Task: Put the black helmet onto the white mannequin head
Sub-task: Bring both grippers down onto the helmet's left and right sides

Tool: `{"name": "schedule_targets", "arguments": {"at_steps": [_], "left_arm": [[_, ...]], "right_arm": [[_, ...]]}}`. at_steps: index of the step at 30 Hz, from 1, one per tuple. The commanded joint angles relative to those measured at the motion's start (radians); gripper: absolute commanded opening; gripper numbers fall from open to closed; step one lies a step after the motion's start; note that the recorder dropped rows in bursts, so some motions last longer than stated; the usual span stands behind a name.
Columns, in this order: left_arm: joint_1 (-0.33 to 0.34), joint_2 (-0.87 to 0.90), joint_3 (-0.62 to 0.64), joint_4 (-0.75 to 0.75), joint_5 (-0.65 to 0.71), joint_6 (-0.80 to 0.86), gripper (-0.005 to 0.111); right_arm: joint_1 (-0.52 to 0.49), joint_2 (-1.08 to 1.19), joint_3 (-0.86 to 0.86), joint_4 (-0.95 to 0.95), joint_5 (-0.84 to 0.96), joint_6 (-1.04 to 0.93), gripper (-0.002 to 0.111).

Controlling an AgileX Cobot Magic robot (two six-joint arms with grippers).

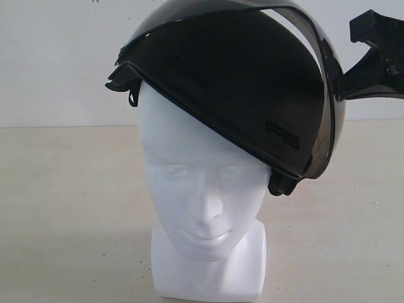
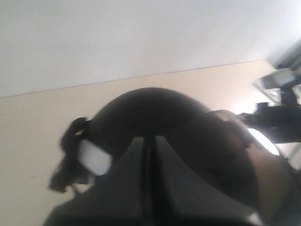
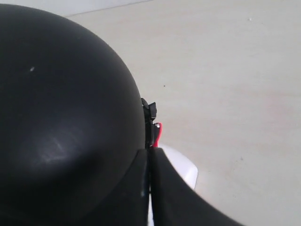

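Observation:
The black helmet (image 1: 227,82) sits tilted on the white mannequin head (image 1: 202,189), high over one temple and low over the other, with its smoky visor (image 1: 325,126) swung to the side. My right gripper (image 1: 343,88) is shut, its tips against the helmet's side rim; in the right wrist view it (image 3: 150,150) lies beside the shell (image 3: 61,117), with nothing visibly between its fingers. My left gripper (image 2: 148,139) is also shut, its tips clear of the helmet's dark dome (image 2: 155,110). It is outside the frame of the exterior view.
The head stands on a pale beige table (image 1: 63,208) before a white wall (image 1: 57,57). A red strap buckle (image 3: 158,132) hangs at the helmet's rim beside my right fingertips, over a bit of white head (image 3: 184,170).

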Motion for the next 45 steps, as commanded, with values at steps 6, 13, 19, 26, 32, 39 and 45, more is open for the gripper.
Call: {"name": "schedule_targets", "arguments": {"at_steps": [6,13,19,26,32,39,45], "left_arm": [[-0.063,0.157,-0.014,-0.214,0.109,0.202,0.004],[-0.096,0.181,-0.014,-0.160,0.048,0.211,0.004],[-0.096,0.181,-0.014,-0.061,0.068,0.185,0.004],[-0.096,0.181,-0.014,0.000,0.088,0.163,0.004],[-0.096,0.181,-0.014,0.037,0.125,0.163,0.004],[-0.096,0.181,0.037,0.059,0.141,0.163,0.004],[-0.096,0.177,0.078,0.084,0.172,0.163,0.004]], "right_arm": [[0.002,-0.009,-0.004,0.015,0.002,-0.023,0.000],[0.002,-0.009,-0.004,0.002,0.004,-0.023,0.000],[0.002,-0.009,-0.004,0.024,0.014,-0.023,0.000],[0.002,-0.009,-0.004,0.092,0.052,-0.027,0.000],[0.002,-0.016,-0.004,0.198,0.098,-0.073,0.000],[0.002,-0.058,-0.004,0.257,0.113,-0.091,0.000],[0.002,-0.058,-0.004,0.365,0.142,-0.128,0.000]]}}
